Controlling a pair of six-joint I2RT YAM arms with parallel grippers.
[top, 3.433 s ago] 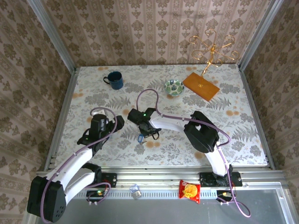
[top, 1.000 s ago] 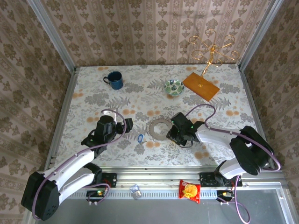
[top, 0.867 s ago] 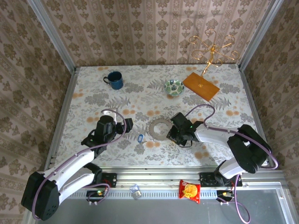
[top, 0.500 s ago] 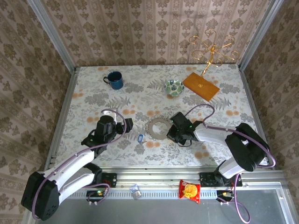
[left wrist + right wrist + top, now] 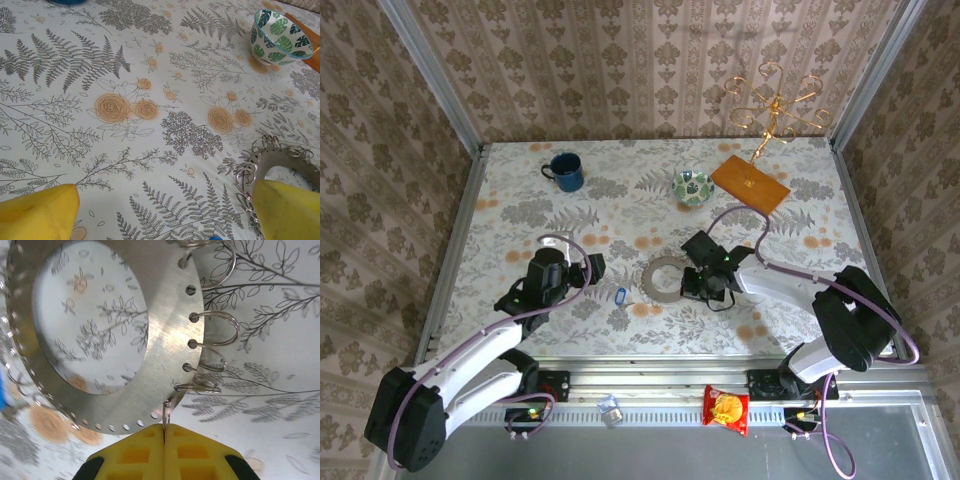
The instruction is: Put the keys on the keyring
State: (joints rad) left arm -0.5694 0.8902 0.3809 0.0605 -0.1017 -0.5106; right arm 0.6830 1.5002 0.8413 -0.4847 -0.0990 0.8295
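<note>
The right gripper (image 5: 164, 430) is pinched shut on a thin wire loop (image 5: 165, 415) edging the flat grey metal keyring (image 5: 170, 315) just ahead, while a blue-headed key (image 5: 621, 296) lies nearer the wide-open left gripper (image 5: 165, 212).

One keyring (image 5: 665, 276), one key (image 5: 621, 296), one mug (image 5: 565, 172), one bowl (image 5: 692, 186), one gold stand (image 5: 775, 105), one board (image 5: 749, 185) and one packet (image 5: 727, 409) are sitting in view. On the keyring, wire loops (image 5: 215, 322) are overlapping too much to count.

Right pincer (image 5: 164, 429) closed onto keyring (image 5: 167, 335) rim loop; keyring shifted slightly toward it.
</note>
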